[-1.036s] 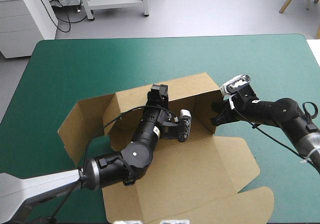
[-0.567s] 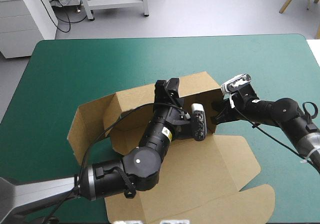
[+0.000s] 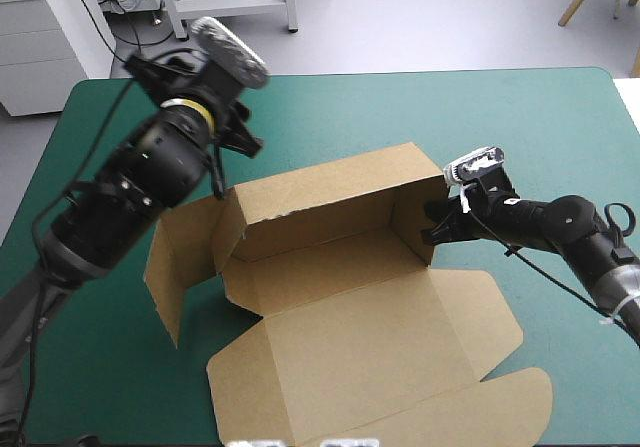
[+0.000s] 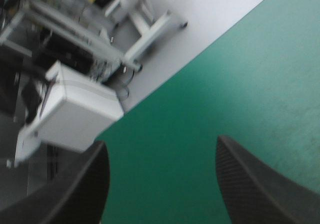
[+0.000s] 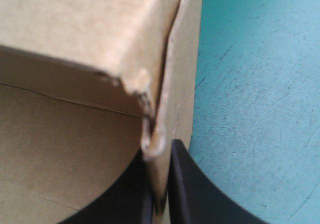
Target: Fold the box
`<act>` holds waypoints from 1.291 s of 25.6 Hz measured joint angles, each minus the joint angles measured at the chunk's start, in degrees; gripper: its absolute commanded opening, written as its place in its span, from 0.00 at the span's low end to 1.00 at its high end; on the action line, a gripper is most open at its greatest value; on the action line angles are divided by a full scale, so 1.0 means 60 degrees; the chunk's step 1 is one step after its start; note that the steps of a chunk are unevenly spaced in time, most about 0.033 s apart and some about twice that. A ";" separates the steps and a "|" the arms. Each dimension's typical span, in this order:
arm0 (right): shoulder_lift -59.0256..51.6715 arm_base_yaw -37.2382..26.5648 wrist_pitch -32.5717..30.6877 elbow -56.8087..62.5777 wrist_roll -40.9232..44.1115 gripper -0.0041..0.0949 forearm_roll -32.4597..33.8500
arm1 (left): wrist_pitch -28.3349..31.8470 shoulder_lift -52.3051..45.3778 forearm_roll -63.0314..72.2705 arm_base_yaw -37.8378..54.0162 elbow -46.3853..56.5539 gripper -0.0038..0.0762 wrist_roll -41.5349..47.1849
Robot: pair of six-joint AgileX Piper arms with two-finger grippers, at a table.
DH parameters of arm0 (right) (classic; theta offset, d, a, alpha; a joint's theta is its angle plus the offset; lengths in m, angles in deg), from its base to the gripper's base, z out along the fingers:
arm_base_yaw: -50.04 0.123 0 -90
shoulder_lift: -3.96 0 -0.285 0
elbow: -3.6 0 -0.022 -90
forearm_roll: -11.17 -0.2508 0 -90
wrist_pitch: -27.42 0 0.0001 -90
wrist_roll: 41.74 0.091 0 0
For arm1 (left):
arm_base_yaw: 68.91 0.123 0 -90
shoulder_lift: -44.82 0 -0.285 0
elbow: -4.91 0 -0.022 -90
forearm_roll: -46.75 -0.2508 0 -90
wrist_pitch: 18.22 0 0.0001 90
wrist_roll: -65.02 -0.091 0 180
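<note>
The brown box (image 3: 350,337) lies mid-table with its back wall and right end wall raised, a left flap splayed outward and the lid flat toward the front edge. My right gripper (image 3: 432,231) is shut on the top edge of the right end wall. The right wrist view shows the black fingers (image 5: 182,184) pinching that board (image 5: 75,33) near the corner. My left gripper (image 3: 240,132) is raised above the table behind the box's left corner, apart from the board. In its own wrist view the left gripper (image 4: 162,184) stands open over bare teal-green cover.
Teal-green cover (image 3: 420,107) runs from behind the box to the table's far edge, and more shows at the right (image 5: 260,108). A white cabinet (image 3: 50,27) stands on the floor beyond the far left corner.
The left arm has come out of the box and swung up and back to the left. The right gripper has kept its hold on the end wall.
</note>
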 measured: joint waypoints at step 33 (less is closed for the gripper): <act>0.0000 0.0000 -0.1959 -0.2213 0.5657 0.02 0.4266 | 0.2938 -0.2401 0.6546 0.8248 0.7976 0.59 -0.0710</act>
